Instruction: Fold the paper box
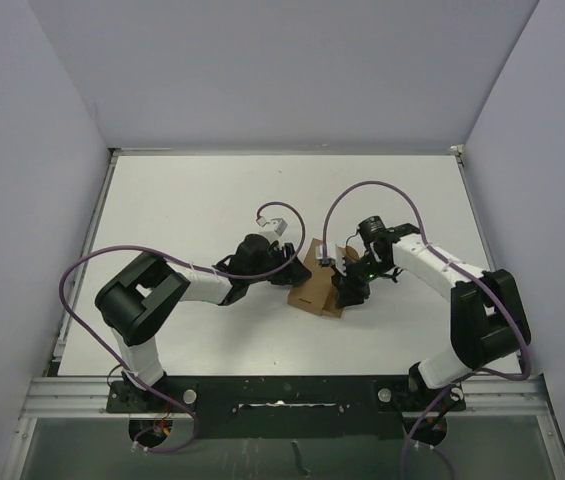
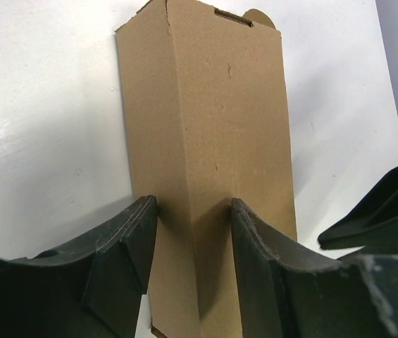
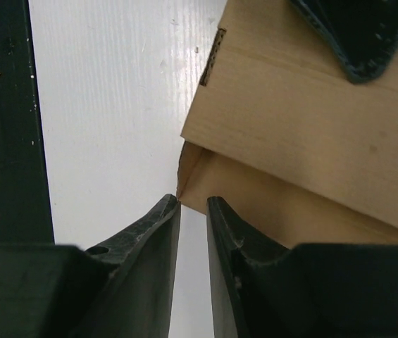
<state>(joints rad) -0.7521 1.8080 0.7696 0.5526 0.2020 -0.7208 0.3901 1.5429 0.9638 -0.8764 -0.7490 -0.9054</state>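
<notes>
The paper box (image 1: 314, 290) is a brown folded carton between the two arms at the table's middle. In the left wrist view the paper box (image 2: 213, 105) stretches away from the camera, one long corner edge running between the fingers. My left gripper (image 2: 191, 204) is shut on it near its near end, a pad on each side face. My right gripper (image 3: 193, 201) is open by a narrow gap, with only white table showing between the fingers. Its tips sit right at a corner of the paper box (image 3: 311, 127), just touching or a hair apart. From above, my left gripper (image 1: 292, 265) and right gripper (image 1: 345, 285) flank the carton.
White walls close in the table (image 1: 212, 200) on three sides. Purple cables (image 1: 362, 190) loop above both arms. A metal rail (image 1: 282, 395) runs along the near edge. The other arm's dark finger (image 3: 353, 35) rests against the carton's top.
</notes>
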